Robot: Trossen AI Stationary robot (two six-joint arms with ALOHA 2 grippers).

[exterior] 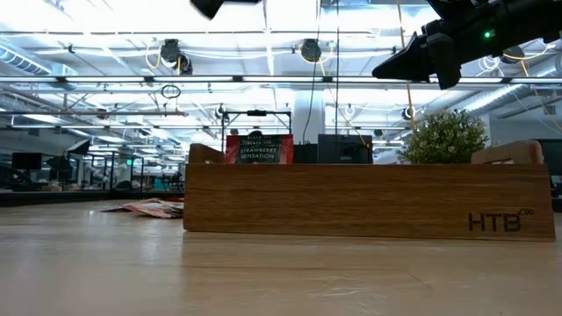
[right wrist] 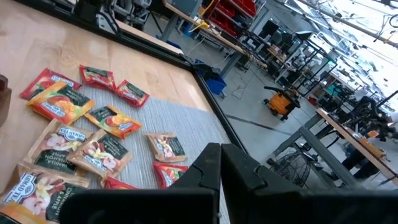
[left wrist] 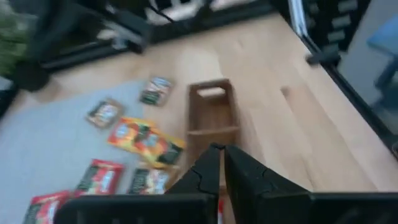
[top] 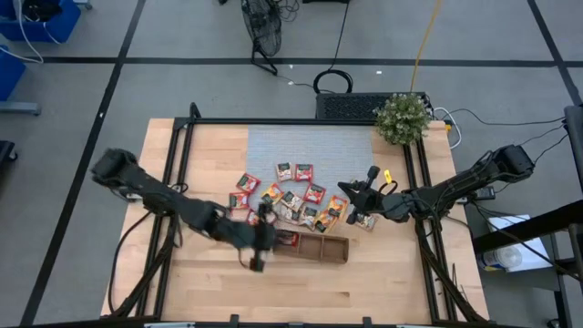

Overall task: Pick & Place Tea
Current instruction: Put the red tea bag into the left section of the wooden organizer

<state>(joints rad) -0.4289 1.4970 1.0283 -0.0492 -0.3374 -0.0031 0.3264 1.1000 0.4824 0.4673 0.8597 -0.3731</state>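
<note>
Several small square tea packets (top: 293, 195), red, orange-yellow and pale, lie flat on a grey mat (top: 310, 146); they also show in the right wrist view as tea packets (right wrist: 87, 134). One red packet (exterior: 259, 149) stands upright in the brown wooden tray (top: 314, 247), near its left end. My left gripper (top: 269, 239) hovers above that end, shut and holding nothing (left wrist: 221, 163). My right gripper (top: 357, 193) hangs shut above the right side of the packet pile (right wrist: 220, 163), clear of it.
The tray (exterior: 369, 200) lies lengthwise on the bare wood near the table's near edge. A small potted plant (top: 403, 117) stands at the far right corner. Black frame rails (top: 173, 173) run along the table's left and right sides.
</note>
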